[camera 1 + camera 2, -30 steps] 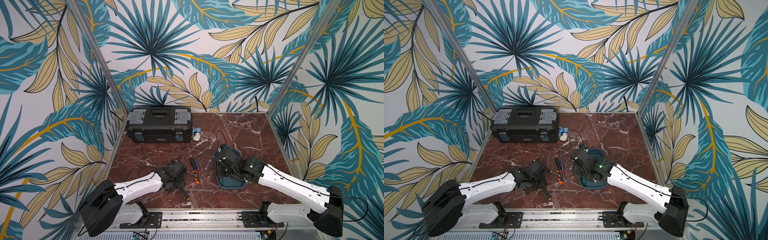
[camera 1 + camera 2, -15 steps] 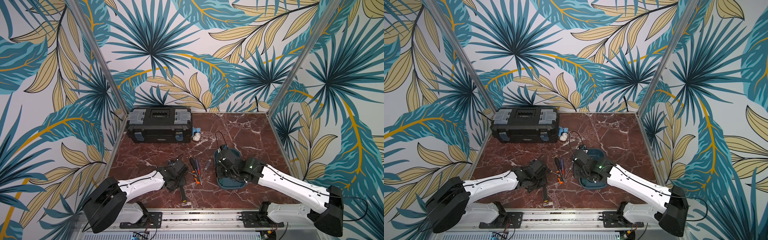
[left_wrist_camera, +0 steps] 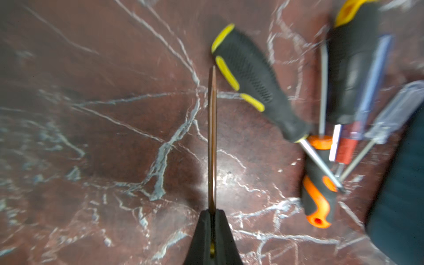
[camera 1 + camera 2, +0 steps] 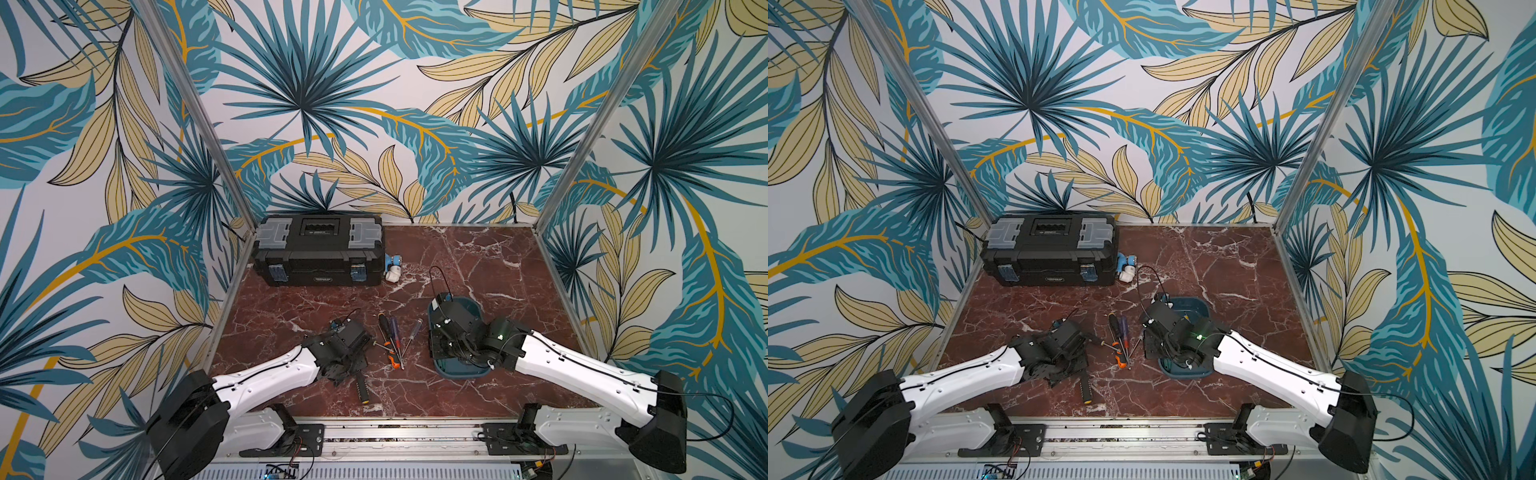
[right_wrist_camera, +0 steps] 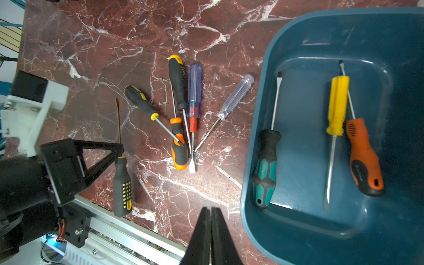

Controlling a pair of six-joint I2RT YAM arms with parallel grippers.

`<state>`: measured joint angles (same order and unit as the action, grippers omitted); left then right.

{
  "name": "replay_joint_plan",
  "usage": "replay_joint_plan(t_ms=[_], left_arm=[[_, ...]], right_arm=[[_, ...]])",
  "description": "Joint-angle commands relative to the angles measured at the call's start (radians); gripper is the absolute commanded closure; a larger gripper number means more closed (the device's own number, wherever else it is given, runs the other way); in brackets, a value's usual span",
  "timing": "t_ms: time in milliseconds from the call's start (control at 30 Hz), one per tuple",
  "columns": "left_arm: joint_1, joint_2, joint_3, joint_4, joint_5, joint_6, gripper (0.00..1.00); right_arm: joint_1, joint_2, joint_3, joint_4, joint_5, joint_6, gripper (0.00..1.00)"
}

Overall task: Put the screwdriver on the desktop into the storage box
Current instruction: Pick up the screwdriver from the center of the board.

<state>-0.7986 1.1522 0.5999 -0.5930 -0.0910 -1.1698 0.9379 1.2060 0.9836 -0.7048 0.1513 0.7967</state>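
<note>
A black toolbox point(image 4: 319, 249) with grey lid compartments and blue latches stood shut in the back left corner. A small white-and-blue object point(image 4: 393, 268) lay just beside its right end, too small to identify. Leaf-patterned walls point(image 4: 374, 104) and aluminium posts point(image 4: 198, 112) enclosed everything.

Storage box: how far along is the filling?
Done: three screwdrivers lie in the storage box: green-handled, yellow-handled, orange-handled. In hand: the left gripper has its jaws shut on the shaft of the yellow-dotted black screwdriver, not yet carried over. Left: five more on the desktop, including the clear-handled screwdriver and blue-handled screwdriver. The right gripper is shut, empty.
</note>
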Motion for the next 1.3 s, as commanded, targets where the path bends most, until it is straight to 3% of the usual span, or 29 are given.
replay_joint_plan(t_ms=[0,133,267,433,600,900,1067,1267], left_arm=[[0.008,-0.109,0.002,-0.065,-0.074,-0.022,1.0],[0.045,-0.267,0.011,-0.047,-0.103,0.013,1.0],[0.1,-0.402,-0.009,0.199,-0.025,0.086,1.0],[0.13,-0.378,0.06,0.394,0.096,0.188,1.0],[0.146,-0.333,0.036,0.713,0.285,0.171,1.0],[0.149,-0.282,-0.065,1.139,0.406,0.021,1.0],[0.148,-0.262,-0.111,1.29,0.445,-0.027,1.0],[0.148,-0.257,-0.121,1.308,0.456,-0.029,1.0]], right_arm=[[0.007,-0.014,-0.041,0.072,-0.08,0.007,0.89],[0.007,-0.013,-0.103,0.257,-0.285,0.01,0.76],[0.007,-0.011,-0.164,0.465,-0.447,0.052,0.42],[0.002,-0.034,-0.237,0.735,-0.569,0.13,0.27],[-0.016,-0.1,-0.268,0.801,-0.584,0.16,0.22],[-0.074,-0.242,-0.313,0.892,-0.59,0.222,0.13],[-0.086,-0.254,-0.311,0.943,-0.594,0.252,0.15],[-0.088,-0.247,-0.278,0.95,-0.613,0.244,0.31]])
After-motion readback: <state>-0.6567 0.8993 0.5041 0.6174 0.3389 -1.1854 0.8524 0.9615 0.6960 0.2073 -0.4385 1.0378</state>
